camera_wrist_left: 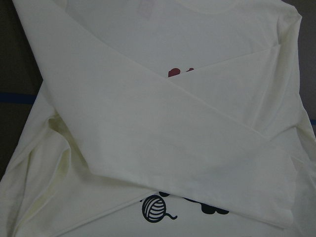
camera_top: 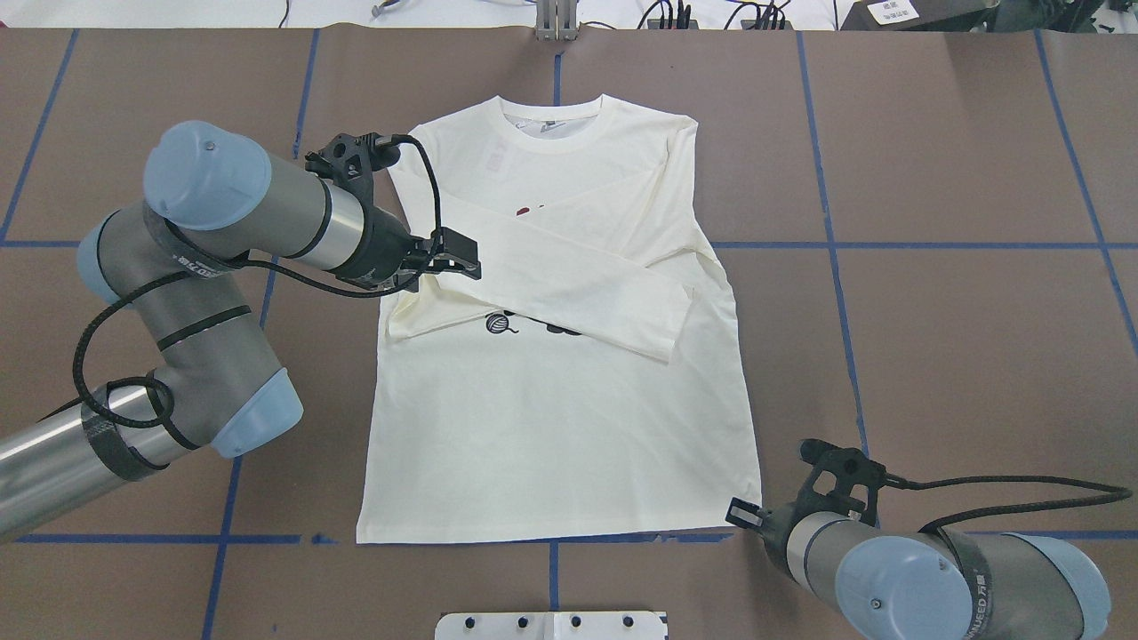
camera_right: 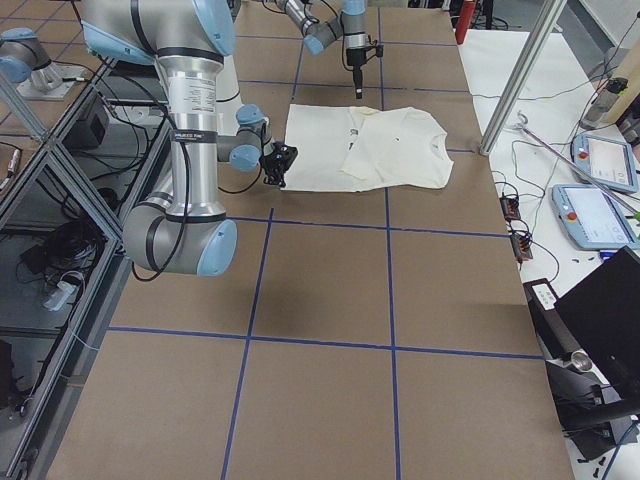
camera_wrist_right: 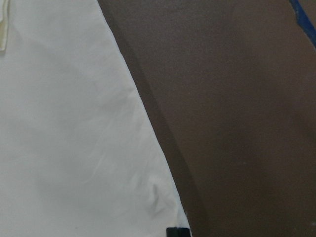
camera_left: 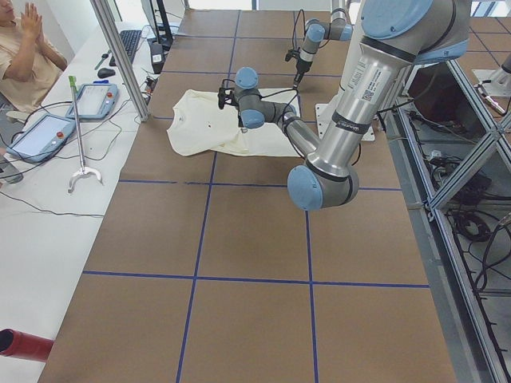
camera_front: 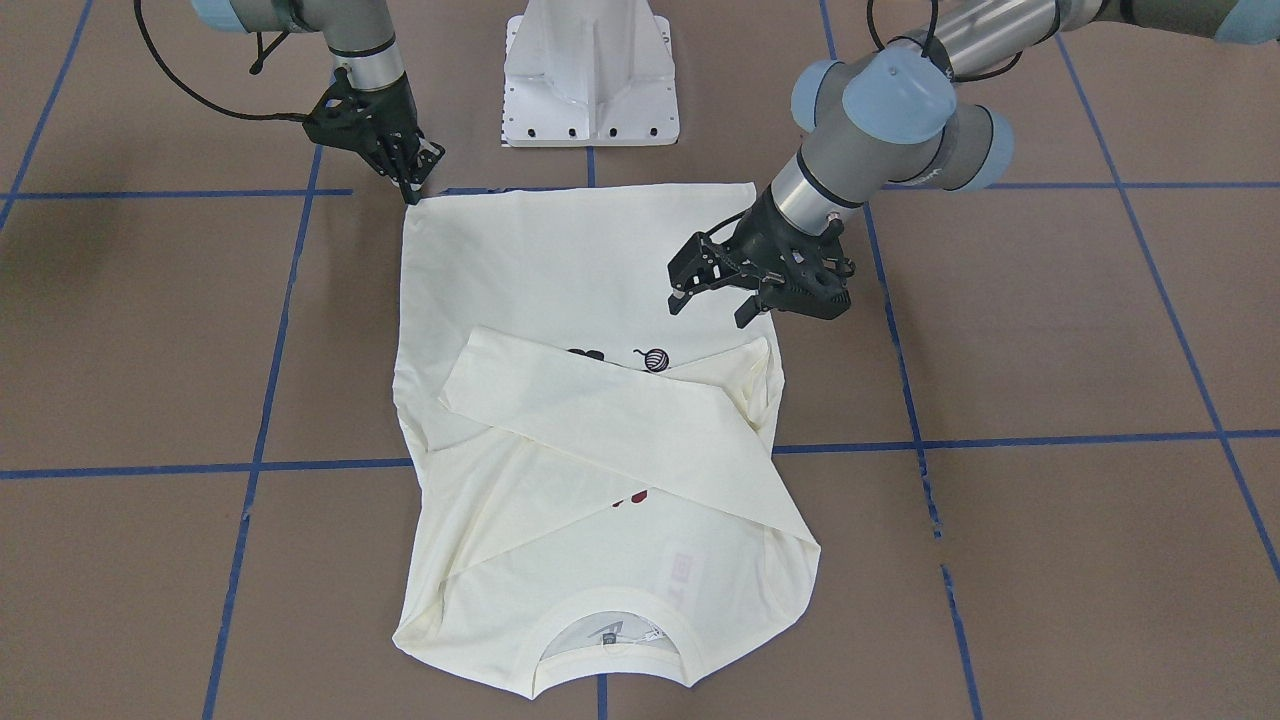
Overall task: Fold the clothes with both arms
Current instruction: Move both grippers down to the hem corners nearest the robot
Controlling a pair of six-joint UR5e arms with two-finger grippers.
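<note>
Two grippers, and we take them first. The left gripper (camera_front: 712,303) has its fingers spread and holds nothing. It hangs just above the T-shirt (camera_front: 560,270), at the shirt's edge on the robot's left, near where the crossed sleeves (camera_front: 620,420) lie. The right gripper (camera_front: 409,188) points down, fingers pressed together right on the hem corner at the robot's right. We read that as pinching the corner, since its wrist view shows one black tip at the cloth's edge.

The T-shirt lies flat, print side up, in the middle of the table (camera_front: 1050,330). The hem is toward the robot and the ribbed neck (camera_top: 551,142) is on the far side. Both sleeves are folded in across the chest, one over the other. We see a yarn-ball print (camera_top: 500,325) poking out below them and a bit of red lettering (camera_front: 632,497) between them.

The left arm (camera_top: 231,196) bends in from the robot's left side. The right arm (camera_top: 933,578) reaches in low from the near right corner. Blue tape lines (camera_front: 1000,440) grid the brown table. A white pedestal base (camera_front: 590,70) sits between the arms.
</note>
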